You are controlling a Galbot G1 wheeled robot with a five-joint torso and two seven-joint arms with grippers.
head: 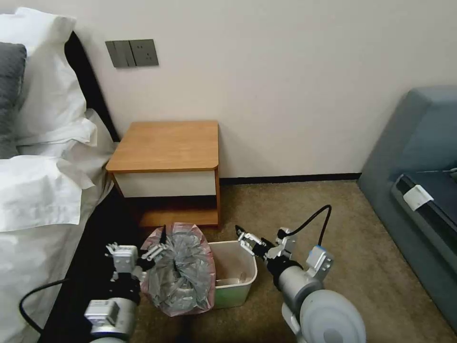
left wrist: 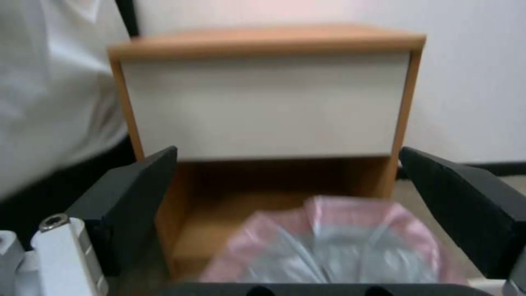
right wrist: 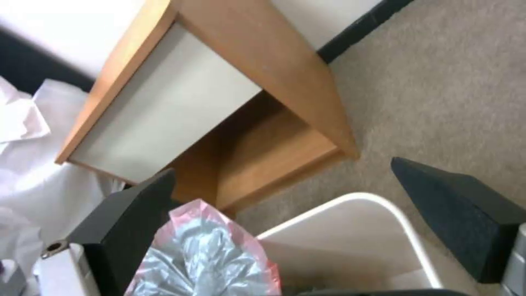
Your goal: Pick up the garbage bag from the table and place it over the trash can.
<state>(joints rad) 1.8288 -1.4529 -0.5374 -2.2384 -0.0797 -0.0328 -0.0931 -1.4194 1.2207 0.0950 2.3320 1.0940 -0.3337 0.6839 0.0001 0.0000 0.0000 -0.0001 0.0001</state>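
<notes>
The garbage bag [head: 180,269] was seen off the table [head: 166,145], whose top lay bare, and draped over the left part of the trash can [head: 234,276] on the carpet in front of the table. Its pink-edged mouth was bunched and stood above the bin rim, with the grey plastic crumpled inward; the right half of the bin was left uncovered, and its cream interior could be seen.

The left gripper [head: 148,253] was placed at the bag's left edge, level with the upper rim of the plastic. In the left wrist view the two dark fingers [left wrist: 131,197] were spread wide, and the bag [left wrist: 340,250] lay low between them, not pinched. Whether any plastic was touched by a fingertip could not be told.

The right gripper [head: 248,240] was held just above the bin's far right corner, beside the bag but apart from it. Its fingers [right wrist: 457,205] were spread too, with the bin rim [right wrist: 351,199] and the bag's pink edge [right wrist: 219,222] framed between them.

The deciding relation was judged to be this: the loose edge of the bag lay to the left of the right gripper, across the open half of the bin, so that edge would have to be drawn rightward. The right gripper was the nearer one to the uncovered side; the left gripper was the nearer one to the bag itself.
</notes>
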